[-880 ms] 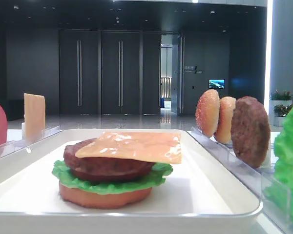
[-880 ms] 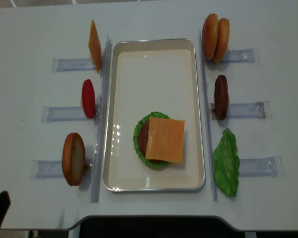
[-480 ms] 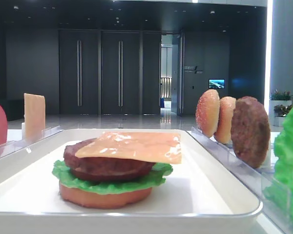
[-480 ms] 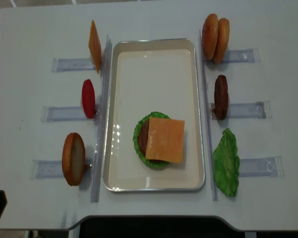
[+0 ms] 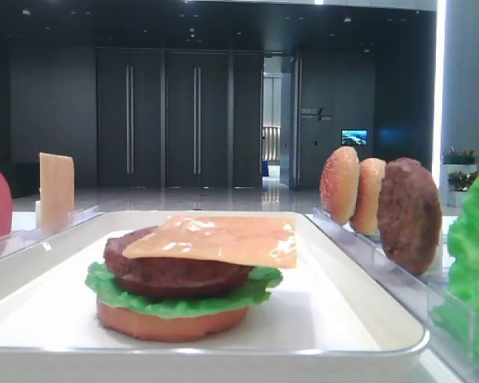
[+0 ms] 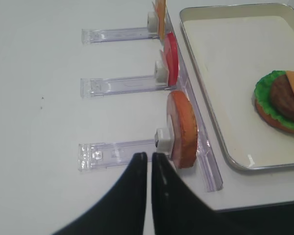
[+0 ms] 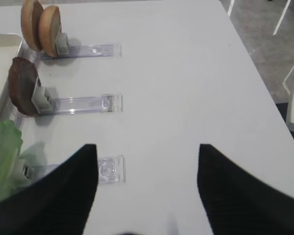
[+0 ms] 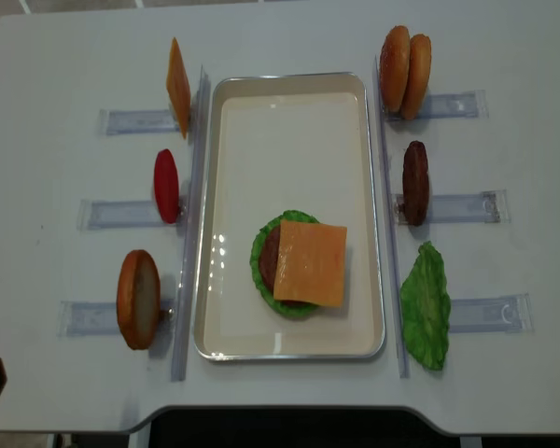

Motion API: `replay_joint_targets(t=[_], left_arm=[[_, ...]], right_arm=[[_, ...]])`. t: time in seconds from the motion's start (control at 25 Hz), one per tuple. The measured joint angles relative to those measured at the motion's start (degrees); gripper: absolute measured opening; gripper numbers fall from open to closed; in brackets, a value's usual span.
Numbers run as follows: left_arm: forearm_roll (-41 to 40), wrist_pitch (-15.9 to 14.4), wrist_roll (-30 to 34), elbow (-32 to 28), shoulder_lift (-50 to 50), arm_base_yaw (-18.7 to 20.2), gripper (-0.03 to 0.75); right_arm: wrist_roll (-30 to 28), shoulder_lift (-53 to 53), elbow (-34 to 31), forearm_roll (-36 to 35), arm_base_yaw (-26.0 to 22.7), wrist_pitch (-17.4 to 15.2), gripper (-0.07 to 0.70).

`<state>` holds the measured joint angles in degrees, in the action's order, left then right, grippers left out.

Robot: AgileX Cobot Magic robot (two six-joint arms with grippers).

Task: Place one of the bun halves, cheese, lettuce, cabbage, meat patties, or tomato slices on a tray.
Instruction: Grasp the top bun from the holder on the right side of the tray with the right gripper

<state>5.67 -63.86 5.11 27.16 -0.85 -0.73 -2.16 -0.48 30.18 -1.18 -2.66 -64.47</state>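
Overhead view: both arms nearly out of frame, only a dark sliver at the lower left corner. The left gripper [image 6: 149, 161] shows only in its wrist view, fingers pressed almost together, holding nothing, just below a bun half [image 6: 182, 128] standing on edge in a clear rack [image 6: 117, 149]. The right gripper [image 7: 147, 161] is spread wide and empty, lettuce [image 7: 2, 156] cut off at left edge, patty [image 7: 22, 92] and two buns [image 7: 40, 29] further up-left. The tray [image 8: 294, 98] sits mid-frame with a stack in its lower half: cheese [image 8: 310, 263] topmost, over patty, lettuce. The low side view shows a bun half [image 5: 172, 323] under it.
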Motion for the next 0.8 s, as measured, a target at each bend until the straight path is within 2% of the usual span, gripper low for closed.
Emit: replay_joint_targets(t=[0.24,0.52,0.8], left_arm=[[0.0,0.0,0.0,0.0,0.0,0.0,0.001],[0.0,0.1,0.0,0.0,0.0,0.0,0.000],[0.0,0.1,0.0,0.0,0.0,0.0,0.000]], right_arm=[[0.3,6.2,0.6,-0.1,0.0,0.5,0.422],[1.8,23.4,1.1,-2.5,0.0,2.6,0.415],[1.8,41.8,8.4,-3.5,0.0,2.9,0.416]])
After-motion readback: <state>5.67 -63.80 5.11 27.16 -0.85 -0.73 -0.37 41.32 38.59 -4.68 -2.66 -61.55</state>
